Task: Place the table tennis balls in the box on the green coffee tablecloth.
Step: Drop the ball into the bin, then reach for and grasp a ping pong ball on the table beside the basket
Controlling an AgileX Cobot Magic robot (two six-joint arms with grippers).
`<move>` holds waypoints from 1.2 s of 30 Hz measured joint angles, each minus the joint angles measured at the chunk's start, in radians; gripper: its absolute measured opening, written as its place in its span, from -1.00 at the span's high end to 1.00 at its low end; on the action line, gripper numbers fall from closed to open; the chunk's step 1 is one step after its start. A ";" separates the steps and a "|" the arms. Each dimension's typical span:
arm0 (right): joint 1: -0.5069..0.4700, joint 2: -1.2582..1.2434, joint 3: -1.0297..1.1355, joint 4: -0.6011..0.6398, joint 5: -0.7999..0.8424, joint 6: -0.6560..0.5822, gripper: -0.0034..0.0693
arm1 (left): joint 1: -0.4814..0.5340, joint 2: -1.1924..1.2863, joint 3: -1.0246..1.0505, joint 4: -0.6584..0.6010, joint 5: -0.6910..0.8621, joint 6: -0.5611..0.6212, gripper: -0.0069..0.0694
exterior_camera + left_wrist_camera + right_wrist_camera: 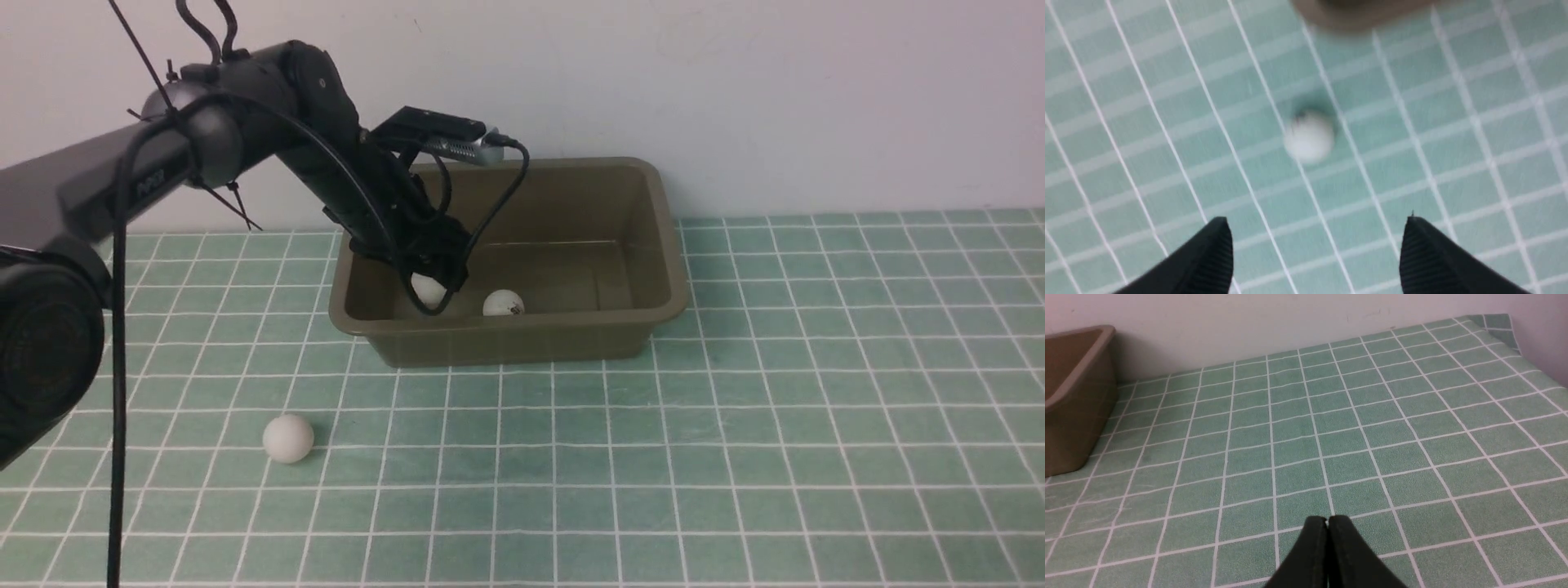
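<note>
- Plainly apart at the left gripper (1316,222): in the left wrist view, two dark ribbed fingers (1208,257) spread wide, with nothing clamped between them.
- Ahead of the tips and well clear of them, a blurred white ball (1308,136) on the green coffee tablecloth (1147,171), roughly in line with the gap.
- Farther on, a blurred olive-brown stretch of the box (1363,14) at the picture's edge.
- From the front, left gripper (437,282) angled downward, tips high over the tablecloth in front of the left end of the box (522,339).
- Behind the tips, a half-hidden ball (424,290) on the box floor, partly covered by the gripper; touching or not, cannot tell.
- Just to the right of that and apart from the gripper, the marked ball (503,303), also on the box floor, with its small dark print facing the camera.
- Outside the box, in front of its left end and well apart from the gripper, a loose ball (287,438) lying free on the tablecloth (735,425).
- The last of these three shows in the left wrist view.
- Right gripper (1327,520): fingers pressed together on nothing, low over bare tablecloth (1372,416), with the box's end wall (1073,408) well off to one side.
</note>
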 joint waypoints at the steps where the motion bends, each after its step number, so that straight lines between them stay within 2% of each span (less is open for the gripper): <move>1: 0.000 0.000 0.000 0.000 0.000 0.000 0.93 | 0.000 -0.012 0.069 0.005 -0.030 0.000 -0.46; 6: 0.000 0.000 0.000 0.000 0.000 0.000 0.93 | 0.000 -0.014 0.314 0.026 -0.327 0.000 -0.46; 9: 0.000 0.000 0.000 0.000 0.000 0.000 0.93 | 0.000 0.014 0.367 0.048 -0.485 0.000 -0.46; 12: 0.000 0.000 0.000 0.000 0.000 0.000 0.93 | 0.000 0.039 0.371 0.069 -0.551 0.000 -0.46; 36: 0.000 0.000 0.000 0.000 0.000 0.000 0.93 | 0.000 0.226 0.371 0.075 -0.643 -0.003 -0.45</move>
